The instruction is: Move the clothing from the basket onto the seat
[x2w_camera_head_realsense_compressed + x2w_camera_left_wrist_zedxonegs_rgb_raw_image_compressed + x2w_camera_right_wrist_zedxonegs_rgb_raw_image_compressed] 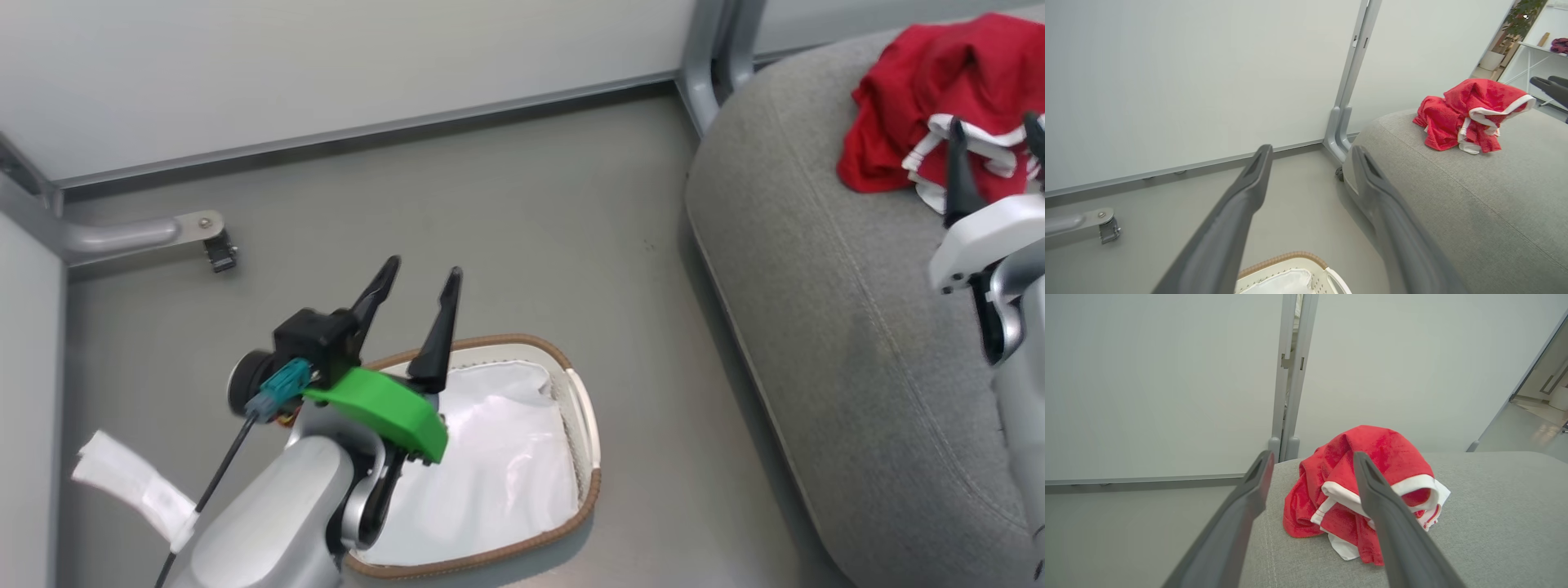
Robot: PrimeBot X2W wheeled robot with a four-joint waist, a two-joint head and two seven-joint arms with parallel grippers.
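- The clothing [1327, 465] is looking like soft, fuzzy red cloth, matt, with smoother white trim bands.
- The seat [824, 327] is showing coarse grey woven fabric with stitched seams.
- The basket [589, 425] is showing white perforated plastic under a brown woven rim.
- Its liner [498, 474] is looking like thin, faintly shiny white sheet.
- The left gripper [423, 268] is showing matt dark fingers [437, 335] and a smooth green plastic cover [384, 408].
- The floor [490, 212] is looking smooth and matt grey.
- The post [700, 73] is looking like grey painted metal.
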